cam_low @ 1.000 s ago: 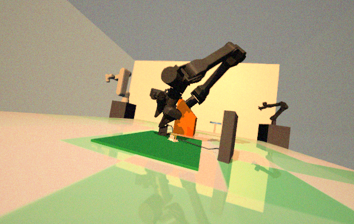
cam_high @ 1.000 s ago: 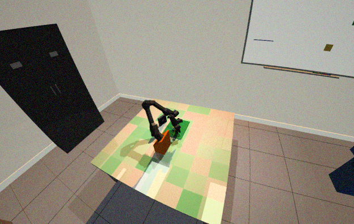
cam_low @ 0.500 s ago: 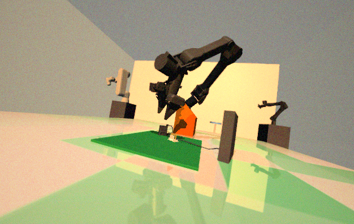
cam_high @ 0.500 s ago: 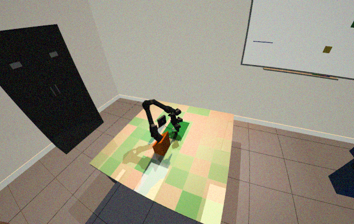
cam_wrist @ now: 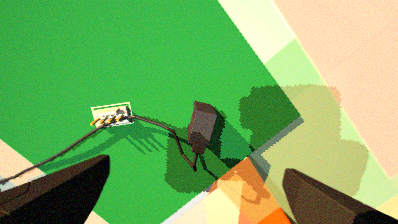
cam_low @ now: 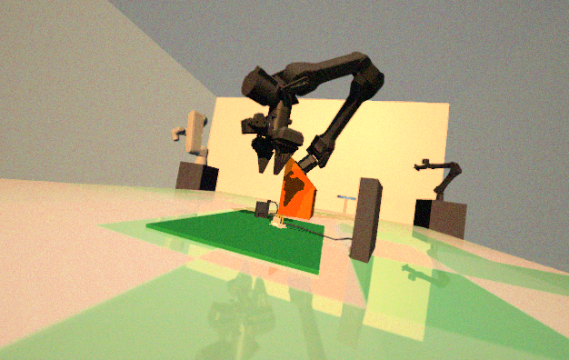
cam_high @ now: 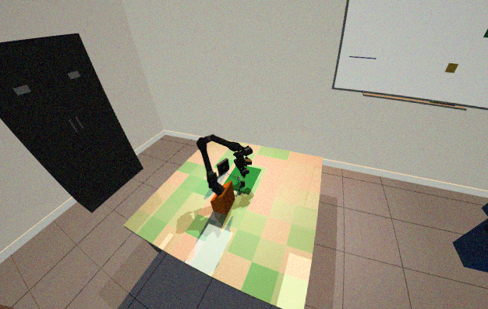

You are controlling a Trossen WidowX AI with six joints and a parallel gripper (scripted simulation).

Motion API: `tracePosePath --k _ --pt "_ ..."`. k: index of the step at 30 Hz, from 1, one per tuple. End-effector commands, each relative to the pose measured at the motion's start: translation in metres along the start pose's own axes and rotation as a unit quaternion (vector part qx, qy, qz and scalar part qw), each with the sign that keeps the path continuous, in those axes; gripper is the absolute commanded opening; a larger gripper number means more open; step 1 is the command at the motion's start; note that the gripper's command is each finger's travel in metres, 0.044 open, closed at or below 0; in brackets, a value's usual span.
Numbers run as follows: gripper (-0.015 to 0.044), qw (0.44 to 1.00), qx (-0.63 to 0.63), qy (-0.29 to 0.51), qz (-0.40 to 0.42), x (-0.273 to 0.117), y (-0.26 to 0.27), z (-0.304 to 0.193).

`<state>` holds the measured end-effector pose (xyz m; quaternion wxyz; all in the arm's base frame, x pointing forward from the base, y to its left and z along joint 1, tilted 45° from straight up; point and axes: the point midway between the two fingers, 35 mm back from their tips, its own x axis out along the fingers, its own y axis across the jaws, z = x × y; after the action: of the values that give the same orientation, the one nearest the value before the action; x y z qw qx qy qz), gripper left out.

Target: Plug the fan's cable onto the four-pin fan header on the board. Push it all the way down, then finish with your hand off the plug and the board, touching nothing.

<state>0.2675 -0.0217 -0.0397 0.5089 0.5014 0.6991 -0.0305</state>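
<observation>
We have the gripper spread wide, pinching nothing, fingers pointing down above the board and touching neither it nor the plug. The green board lies flat toward the tabletop's back edge, as the top view shows it, nearer the back-left corner than the back-right one.

We mark the plug as the dark block on the board, beside the pale header and apart from it. So it's unplugged; the header's pins show bare in the wrist view. Seen there, the plug sits between the header and a board corner, wires looping off its narrow end.

The cable passes by the header, running toward the upright dark fan on the tabletop's left-edge side of the board. Contact between cable and header: can't tell.

We note the black arm rising by an orange block, which stands on the patchwork tabletop, inward from the left edge. Its shadow crosses part of the board.
</observation>
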Motion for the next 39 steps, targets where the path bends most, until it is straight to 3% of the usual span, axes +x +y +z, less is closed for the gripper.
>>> tracePosePath --k 1,6,10,13,16,23,39 --pt "0.044 1.0 -0.004 0.005 0.022 -0.008 0.004 0.0" --pt "0.044 1.0 0.004 0.001 0.007 -0.005 0.0 0.001" --pt "0.044 0.997 0.073 0.006 0.02 -0.046 -0.014 0.004" --pt "0.044 0.997 0.077 0.006 0.021 -0.048 -0.014 0.004" --pt "0.044 0.997 0.078 0.005 0.021 -0.032 -0.013 0.006" --pt "0.044 0.997 0.077 0.008 0.023 0.051 -0.009 0.002" --pt "0.044 0.997 0.077 0.008 0.023 0.068 -0.008 0.002"
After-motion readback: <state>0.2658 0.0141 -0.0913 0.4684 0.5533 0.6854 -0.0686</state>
